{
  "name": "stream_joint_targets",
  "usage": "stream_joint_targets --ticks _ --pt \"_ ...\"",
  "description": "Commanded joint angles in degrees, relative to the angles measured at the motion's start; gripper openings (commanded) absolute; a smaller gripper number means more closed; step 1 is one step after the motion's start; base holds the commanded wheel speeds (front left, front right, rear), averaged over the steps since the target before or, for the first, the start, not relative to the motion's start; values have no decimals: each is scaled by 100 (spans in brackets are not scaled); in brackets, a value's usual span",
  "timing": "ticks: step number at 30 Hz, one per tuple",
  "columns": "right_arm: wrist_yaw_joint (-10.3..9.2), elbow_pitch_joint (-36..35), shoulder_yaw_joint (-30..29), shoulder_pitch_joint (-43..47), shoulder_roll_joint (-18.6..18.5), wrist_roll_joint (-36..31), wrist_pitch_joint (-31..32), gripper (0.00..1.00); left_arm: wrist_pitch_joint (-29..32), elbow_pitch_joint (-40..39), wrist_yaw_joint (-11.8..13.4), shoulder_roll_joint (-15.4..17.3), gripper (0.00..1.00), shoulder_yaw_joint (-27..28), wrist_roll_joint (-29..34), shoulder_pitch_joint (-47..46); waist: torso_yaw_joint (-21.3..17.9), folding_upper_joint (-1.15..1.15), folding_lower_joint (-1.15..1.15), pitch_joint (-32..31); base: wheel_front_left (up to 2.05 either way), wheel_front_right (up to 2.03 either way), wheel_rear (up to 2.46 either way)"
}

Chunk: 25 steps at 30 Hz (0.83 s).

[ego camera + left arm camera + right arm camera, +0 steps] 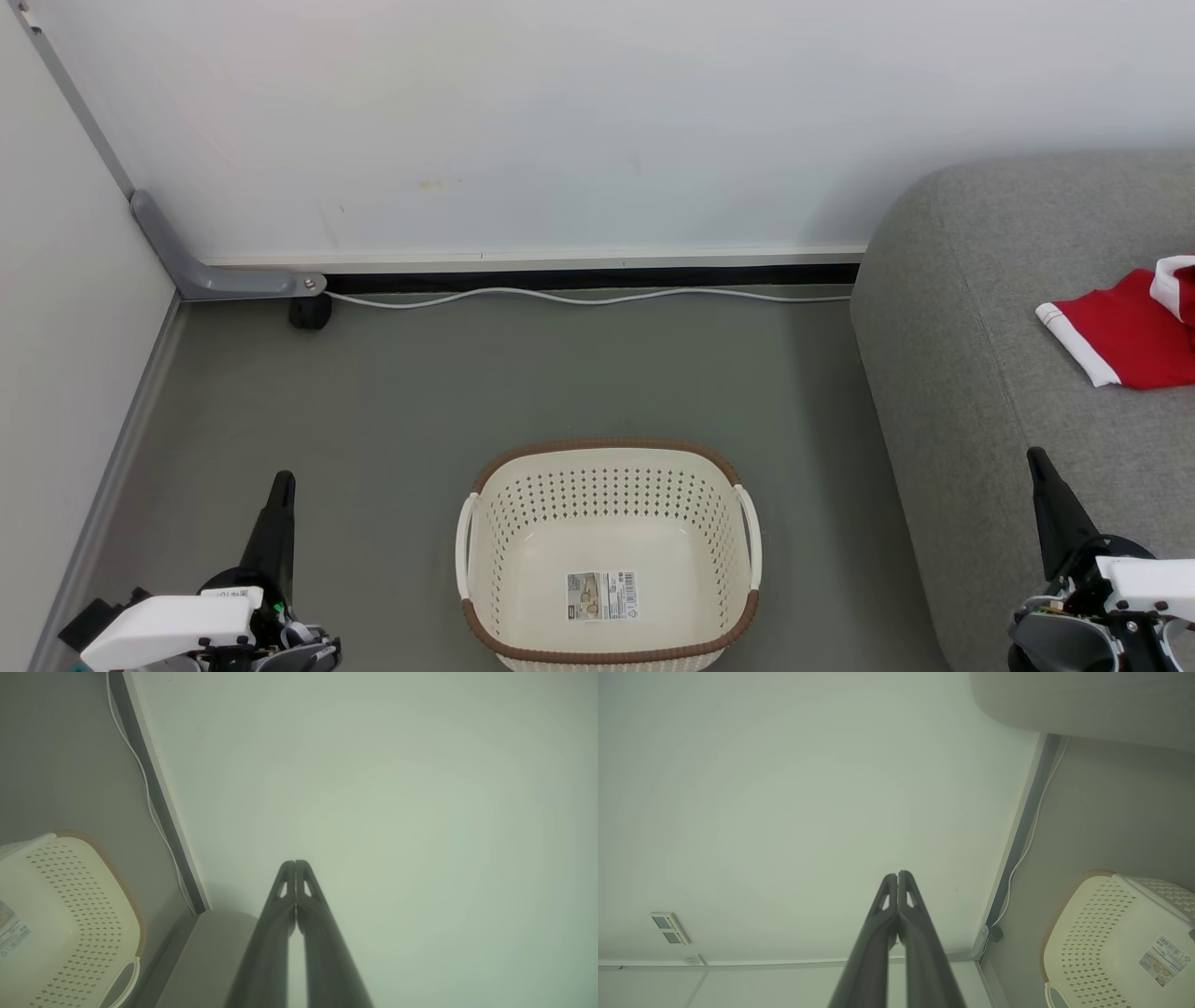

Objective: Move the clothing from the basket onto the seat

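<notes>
Lower left, above the dull grey-green floor [401, 401]: left gripper [282, 485], long dark fingers pressed together tip to tip, clamped on nothing, aimed at the pale wall [373, 788] in the left wrist view. Behind, along the skirting, a thin white cable [579, 299] trailing from a grey metal corner bracket [219, 278] toward the right. Centre, on the floor: small cream plastic laundry basket [607, 446] with perforated sides, brown rim and white side handles, upright, a printed label [602, 595] flat on its bottom. Right of the basket, near but apart from it, the large grey fabric-upholstered seat [962, 373] with rounded edges. On the seat by the right border, bright red clothing [1125, 341] with white bands, lying flat, partly cut off at the view's edge. Lower right, over the seat's front: right gripper [1038, 467], fingers likewise shut tight, holding nothing.
</notes>
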Motion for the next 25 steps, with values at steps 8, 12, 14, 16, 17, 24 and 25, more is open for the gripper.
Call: stream_joint_targets --ticks 8,12,14,16,17,24,25 --pt "26 -182 98 -92 -58 64 45 0 35 -168 -48 103 0 186 -26 -333 0 0 0 0 0 0 0" --pt "26 -182 98 -92 -58 64 45 0 35 -168 -48 103 0 186 -26 -333 0 0 0 0 0 0 0" --pt "26 -182 98 -92 -58 64 45 0 35 -168 -48 103 0 186 -26 -333 0 0 0 0 0 0 0" --pt "26 -182 98 -92 -58 64 45 0 35 -168 -48 103 0 186 -26 -333 0 0 0 0 0 0 0" --pt "26 -182 98 -92 -58 64 45 0 35 -168 -48 103 0 186 -26 -333 0 0 0 0 0 0 0" --pt "26 -182 98 -92 -58 64 45 0 34 -168 -48 103 0 186 -26 -332 0 0 0 0 0 0 0" --pt "26 -182 98 -92 -58 64 45 0 34 -168 -48 103 0 186 -26 -332 0 0 0 0 0 0 0"
